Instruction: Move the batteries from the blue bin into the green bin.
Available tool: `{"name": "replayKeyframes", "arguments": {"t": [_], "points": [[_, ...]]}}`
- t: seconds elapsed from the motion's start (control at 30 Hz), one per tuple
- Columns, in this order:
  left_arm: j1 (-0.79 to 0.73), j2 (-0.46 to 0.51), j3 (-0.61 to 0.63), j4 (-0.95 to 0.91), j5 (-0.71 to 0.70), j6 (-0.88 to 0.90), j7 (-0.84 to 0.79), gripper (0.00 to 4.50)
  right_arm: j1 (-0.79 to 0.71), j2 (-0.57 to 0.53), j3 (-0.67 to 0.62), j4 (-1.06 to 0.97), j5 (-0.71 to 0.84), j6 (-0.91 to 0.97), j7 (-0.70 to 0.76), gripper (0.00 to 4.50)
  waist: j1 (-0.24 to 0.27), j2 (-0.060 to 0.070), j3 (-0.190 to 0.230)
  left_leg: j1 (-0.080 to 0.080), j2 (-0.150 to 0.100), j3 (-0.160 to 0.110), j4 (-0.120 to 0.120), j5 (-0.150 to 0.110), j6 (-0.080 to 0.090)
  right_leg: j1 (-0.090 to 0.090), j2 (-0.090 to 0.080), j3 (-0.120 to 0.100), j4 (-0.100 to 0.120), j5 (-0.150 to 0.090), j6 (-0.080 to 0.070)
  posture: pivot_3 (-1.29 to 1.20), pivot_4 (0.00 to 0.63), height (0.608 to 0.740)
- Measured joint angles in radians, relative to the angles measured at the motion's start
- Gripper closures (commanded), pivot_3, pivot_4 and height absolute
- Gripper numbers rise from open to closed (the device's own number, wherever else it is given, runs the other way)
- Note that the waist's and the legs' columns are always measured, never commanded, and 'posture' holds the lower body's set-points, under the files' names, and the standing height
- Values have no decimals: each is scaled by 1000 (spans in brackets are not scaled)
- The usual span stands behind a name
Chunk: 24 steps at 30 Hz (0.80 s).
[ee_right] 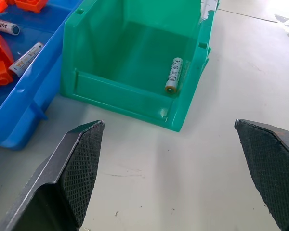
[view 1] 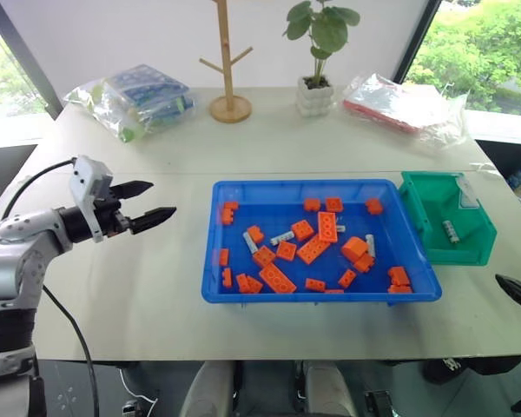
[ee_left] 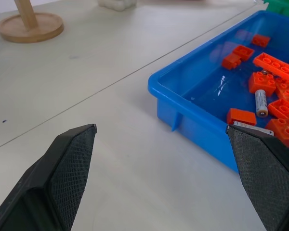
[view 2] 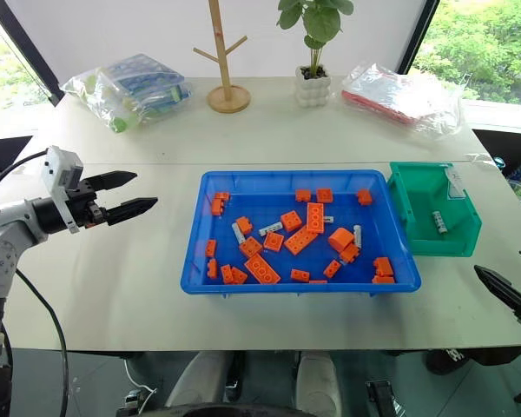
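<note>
Several batteries (view 1: 282, 237) lie loose among orange bricks (view 1: 313, 249) on the floor of the blue bin (view 1: 243, 296), and one battery (ee_right: 173, 75) lies already inside the green bin (view 1: 482, 246), close against its side wall. In the blue bin I make out one battery left of centre, angled across the tray, another beside it pointing more toward the near rim, and one (view 1: 370, 245) on the right side lying roughly along the line from the far rim to the near one, next to an orange block. There may be more under the bricks; I cannot tell.

The green bin stands touching the blue bin's right end. That settles which arm suits which battery. The right gripper (ee_right: 171, 168) hangs over the table just in front of the green bin, jaws wide apart and empty, so the right-side battery lies ahead of it and to its left, over the blue rim. The left gripper (view 1: 149, 207) hovers over the bare table well to the left of the blue bin, jaws also spread wide with nothing between them, pointing toward the tray; the two left-of-centre batteries lie ahead of it, past the left rim.

In my judgement the right arm is the nearer one for the next pick, and its jaws would need to close across the battery's thin width, not along its length.
</note>
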<state>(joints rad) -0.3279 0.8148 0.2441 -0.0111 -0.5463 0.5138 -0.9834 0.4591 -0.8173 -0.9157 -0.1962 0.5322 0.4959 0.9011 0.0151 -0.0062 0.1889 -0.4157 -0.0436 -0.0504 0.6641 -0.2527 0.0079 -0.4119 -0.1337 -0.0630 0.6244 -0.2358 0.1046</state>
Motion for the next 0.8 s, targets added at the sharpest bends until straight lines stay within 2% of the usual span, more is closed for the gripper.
{"name": "replayKeyframes", "arguments": {"t": [0.43, 0.8], "points": [[-3, 0, -4, -4, -3, 9, -5, 0, -16, -3, 7, 2, -8, 0, -4, 45, 0, 0, 0, 0, 0, 0, 0, 0, 0, 0, 0, 0, 0, 0, 0, 0, 150, 692], [-27, -21, -34, -68, -30, 51, -10, 0, -77, -74, 14, -11, -4, 41, 4, 45, -2, 0, 0, -1, 0, 1, 0, 1, 1, -1, 0, 0, 0, 0, 0, 0, 150, 692]]}}
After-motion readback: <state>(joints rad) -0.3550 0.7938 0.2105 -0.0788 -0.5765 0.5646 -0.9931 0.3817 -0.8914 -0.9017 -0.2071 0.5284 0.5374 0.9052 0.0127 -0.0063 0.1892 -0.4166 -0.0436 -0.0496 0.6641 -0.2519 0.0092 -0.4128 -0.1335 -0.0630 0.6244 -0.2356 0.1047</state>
